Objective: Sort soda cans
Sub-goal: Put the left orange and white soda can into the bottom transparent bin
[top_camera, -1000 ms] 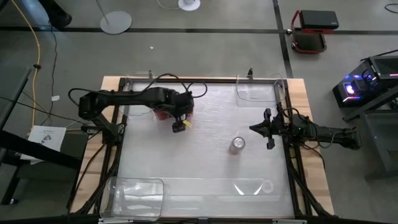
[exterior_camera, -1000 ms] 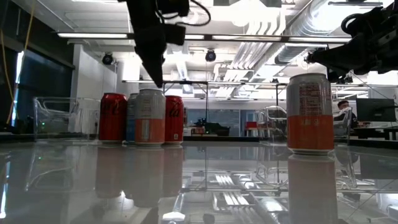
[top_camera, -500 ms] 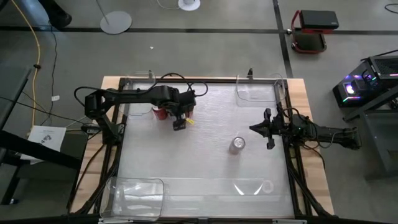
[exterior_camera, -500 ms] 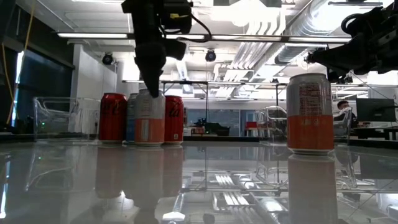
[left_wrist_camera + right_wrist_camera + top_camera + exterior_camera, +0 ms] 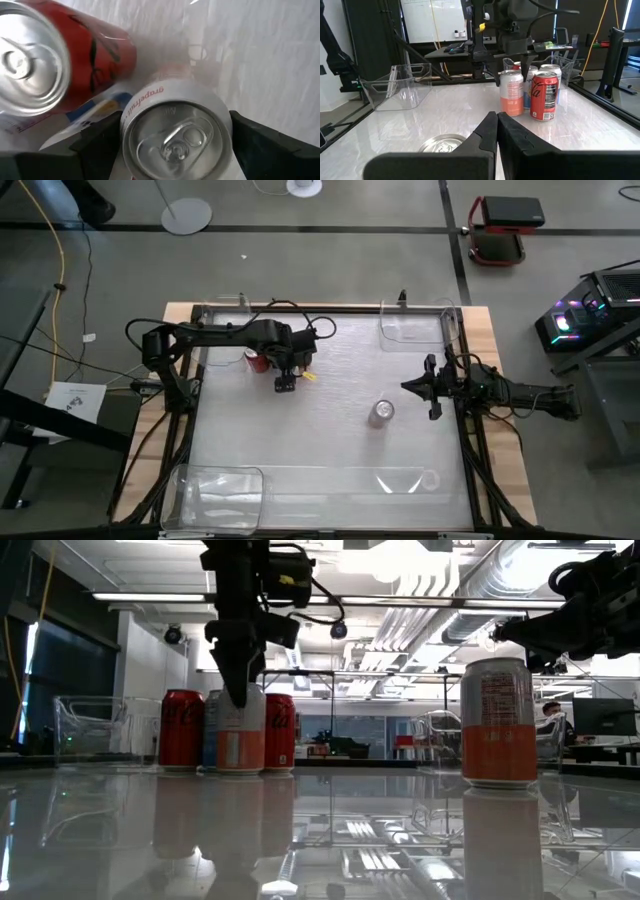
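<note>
Left end effector point(image 5: 240, 690) astride grapefruit can point(image 5: 175, 137)

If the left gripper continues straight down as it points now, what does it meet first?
Most likely the silver-and-orange can: the left gripper hangs directly over its top, fingers open on either side. The red cans stand just beside.

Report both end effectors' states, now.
Left end effector: open, fingers either side of the grapefruit can.
Right end effector: shut, holding nothing.
</note>
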`<state>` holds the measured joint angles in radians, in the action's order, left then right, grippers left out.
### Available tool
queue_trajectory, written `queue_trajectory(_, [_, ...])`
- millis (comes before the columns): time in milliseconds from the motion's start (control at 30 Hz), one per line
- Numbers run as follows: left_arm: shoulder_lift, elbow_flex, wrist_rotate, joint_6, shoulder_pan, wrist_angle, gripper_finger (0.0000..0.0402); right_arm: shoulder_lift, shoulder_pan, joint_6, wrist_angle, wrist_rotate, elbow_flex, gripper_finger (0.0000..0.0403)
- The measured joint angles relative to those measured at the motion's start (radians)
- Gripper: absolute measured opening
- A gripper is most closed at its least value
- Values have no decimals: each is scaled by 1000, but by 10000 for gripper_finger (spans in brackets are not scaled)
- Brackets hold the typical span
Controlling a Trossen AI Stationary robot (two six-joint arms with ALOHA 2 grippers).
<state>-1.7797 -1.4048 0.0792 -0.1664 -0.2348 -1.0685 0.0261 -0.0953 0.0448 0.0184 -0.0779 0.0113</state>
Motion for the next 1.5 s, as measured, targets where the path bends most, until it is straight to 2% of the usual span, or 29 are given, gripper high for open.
queue_trajectory(133, [-18,-4,-17,-14,-6,-2,325,1,0,0,0,0,0,3])
queue_trajectory(300, [-26,-4,-19,-11,-6,-4,292,1,0,0,0,0,0,3])
queue_trajectory(500, [-17,-13,-19,1,7,-19,289,1,0,0,0,0,0,3])
queue_trajectory(700, [-20,-134,-42,9,46,-101,289,1,0,0,0,0,0,3])
queue_trajectory(900, [-21,-275,-18,55,102,-162,289,1,0,0,0,0,0,3])
queue_trajectory(1133, [-20,-458,-5,129,223,-236,289,1,0,0,0,0,0,3])
queue_trajectory(1300, [-18,-584,-5,236,367,-292,289,1,0,0,0,0,0,3])
queue_trajectory(1400, [-18,-637,36,344,476,-329,289,1,0,0,0,0,0,3])
queue_trajectory(1500, [-18,-667,95,516,593,-454,289,1,0,0,0,0,0,3])
